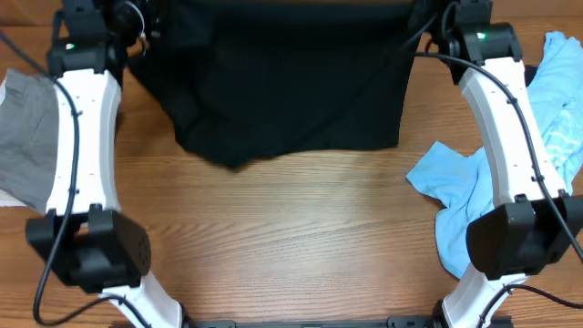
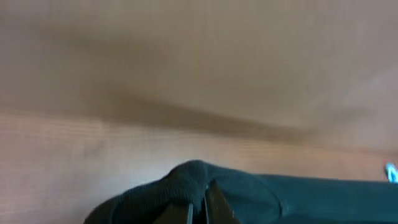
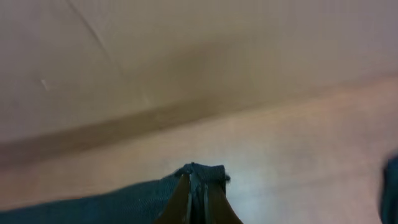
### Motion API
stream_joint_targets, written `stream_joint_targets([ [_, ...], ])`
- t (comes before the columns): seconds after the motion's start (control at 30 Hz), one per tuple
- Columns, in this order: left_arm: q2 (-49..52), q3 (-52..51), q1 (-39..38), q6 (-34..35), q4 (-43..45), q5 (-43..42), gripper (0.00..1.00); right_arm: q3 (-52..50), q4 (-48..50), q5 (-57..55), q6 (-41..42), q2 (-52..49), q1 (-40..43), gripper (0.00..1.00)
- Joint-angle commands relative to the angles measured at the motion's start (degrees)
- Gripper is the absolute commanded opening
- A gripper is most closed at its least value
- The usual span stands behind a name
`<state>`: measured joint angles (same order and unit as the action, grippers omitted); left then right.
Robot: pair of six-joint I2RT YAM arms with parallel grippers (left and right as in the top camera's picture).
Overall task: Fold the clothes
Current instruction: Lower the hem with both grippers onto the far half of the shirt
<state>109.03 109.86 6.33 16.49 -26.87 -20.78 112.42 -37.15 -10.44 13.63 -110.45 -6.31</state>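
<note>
The large black shirt (image 1: 287,82) hangs above the far middle of the table. Both arms hold it up. My left gripper (image 2: 200,205) is shut on a bunched fold of the black shirt (image 2: 186,180) at the far left. My right gripper (image 3: 198,199) is shut on the black shirt's edge (image 3: 202,173) at the far right. In the overhead view both grippers sit at the top edge, mostly hidden. A light blue shirt (image 1: 460,191) lies crumpled at the right, partly under the right arm.
A grey garment (image 1: 27,137) lies at the left edge beside the left arm. The wooden table (image 1: 291,237) stretches in front of the black shirt. The arm bases stand at the near left (image 1: 91,251) and near right (image 1: 515,237).
</note>
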Motion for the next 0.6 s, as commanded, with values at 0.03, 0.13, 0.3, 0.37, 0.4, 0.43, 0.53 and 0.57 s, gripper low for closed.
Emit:
stream_joint_targets([
  [0.03,0.0,1.9,0.9,10.0,14.7,1.7,0.04,3.3,8.1,-1.5,0.0,2.3,2.6,0.04],
  [0.13,0.0,6.4,2.2,12.9,18.0,1.4,0.04,7.2,8.4,-1.5,2.9,2.3,5.2,0.04],
  [0.3,-0.1,14.3,3.4,11.8,11.5,-6.3,0.04,10.4,2.3,-1.5,2.6,2.6,7.7,0.04],
  [0.37,-0.1,14.9,3.4,11.7,3.2,-7.5,0.04,10.3,-2.7,-1.5,2.6,2.6,7.8,0.04],
  [0.4,-0.1,14.9,3.4,11.0,-2.1,-7.6,0.04,10.3,-7.5,-1.6,2.6,2.6,7.8,0.04],
  [0.43,0.1,14.8,3.3,9.5,-10.1,-7.2,0.04,10.1,-13.2,-1.5,2.7,2.5,7.8,0.04],
  [0.53,1.4,13.9,2.6,4.4,-27.6,-5.4,0.04,8.9,-25.6,-1.6,2.7,2.3,7.8,0.04],
  [0.57,2.3,13.3,2.2,2.6,-33.2,-4.9,0.04,8.1,-29.9,-1.6,2.7,2.1,7.8,0.04],
])
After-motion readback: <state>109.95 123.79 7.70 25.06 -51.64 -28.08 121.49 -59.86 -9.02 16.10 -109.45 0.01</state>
